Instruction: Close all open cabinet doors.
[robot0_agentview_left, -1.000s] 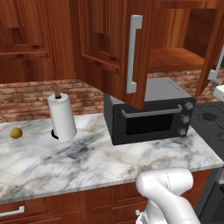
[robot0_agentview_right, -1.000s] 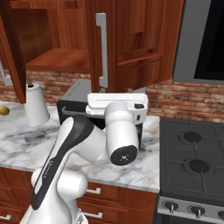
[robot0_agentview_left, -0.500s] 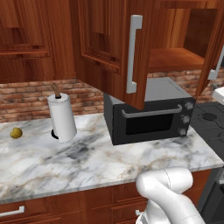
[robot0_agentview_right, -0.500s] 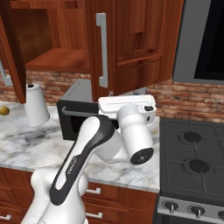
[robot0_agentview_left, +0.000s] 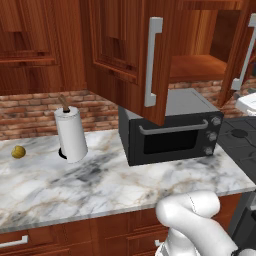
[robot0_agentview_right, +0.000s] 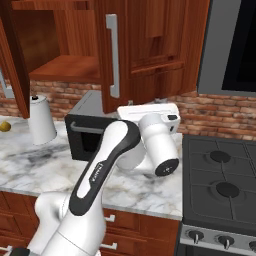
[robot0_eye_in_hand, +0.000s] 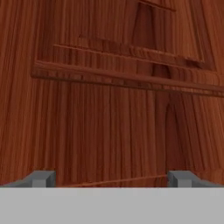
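Observation:
Two cabinet doors of one wall cabinet stand swung out over the counter. The left cabinet door (robot0_agentview_left: 120, 50) shows its outer face and bar handle (robot0_agentview_left: 152, 62); in the right base view its inner face (robot0_agentview_right: 12, 65) sits at the left edge. The right cabinet door (robot0_agentview_right: 150, 45) with its handle (robot0_agentview_right: 114, 55) faces that camera and appears as an edge (robot0_agentview_left: 246, 50) in the left base view. My gripper (robot0_eye_in_hand: 112, 179) is open, close in front of a reddish panelled wood face. My white hand (robot0_agentview_right: 147, 111) sits just below the right door's lower edge.
A black microwave (robot0_agentview_left: 172, 132) stands on the marble counter (robot0_agentview_left: 100, 185) under the open cabinet shelf (robot0_agentview_left: 197, 67). A paper towel roll (robot0_agentview_left: 70, 134) and a small yellow-green fruit (robot0_agentview_left: 18, 151) sit to the left. A black stove (robot0_agentview_right: 222, 185) lies at the right.
My wrist and hand have swung to the right and slightly up, toward the right door. The right door has swung slightly; the left door and the counter items are where they were.

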